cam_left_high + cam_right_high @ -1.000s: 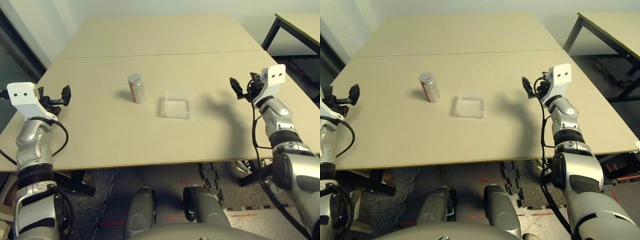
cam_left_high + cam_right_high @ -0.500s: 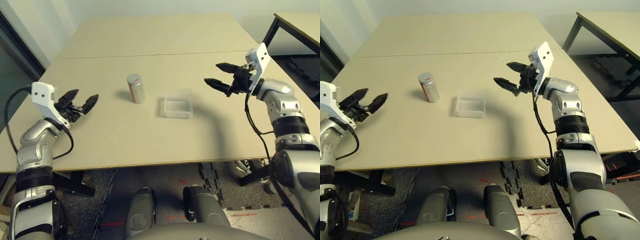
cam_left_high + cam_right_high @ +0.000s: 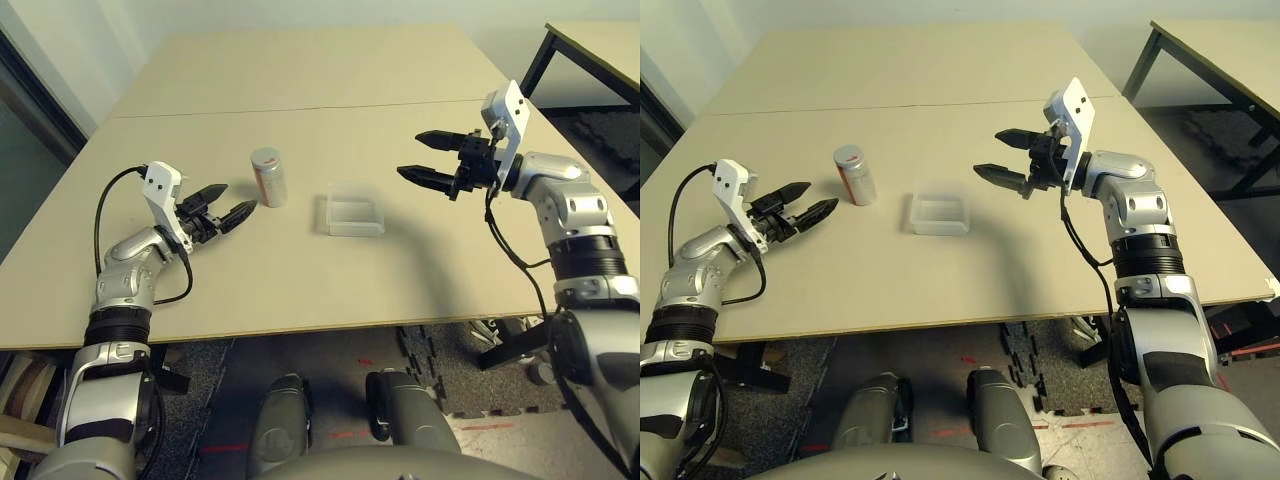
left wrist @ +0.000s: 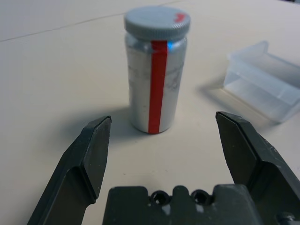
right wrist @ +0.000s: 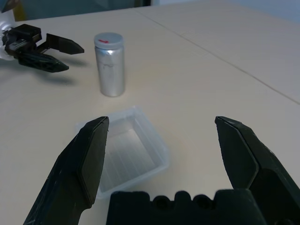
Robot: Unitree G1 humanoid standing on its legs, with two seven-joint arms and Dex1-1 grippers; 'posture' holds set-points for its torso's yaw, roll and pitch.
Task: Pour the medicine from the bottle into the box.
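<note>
Pill not discernible inside the capped bottle (image 4: 157, 70), box (image 4: 262, 79) cut off at the left wrist view's edge, its inside too faint to tell, desk (image 3: 300, 70) far corners in view, second desk (image 3: 600, 50) mostly cut off

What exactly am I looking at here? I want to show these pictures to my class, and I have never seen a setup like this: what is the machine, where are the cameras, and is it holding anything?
This is a humanoid robot with two silver arms at a table. Two pictures come from cameras in its head, looking down over the arms. The other two come from a camera on each wrist, looking along that arm's two black fingers.

On the table stand a small capped pill bottle with a red stripe and, beside it, a shallow clear plastic box.

Nothing is held. The left gripper is open and points at the bottle from close by, without touching it. The right gripper is open too, raised in the air beyond the box.
</note>
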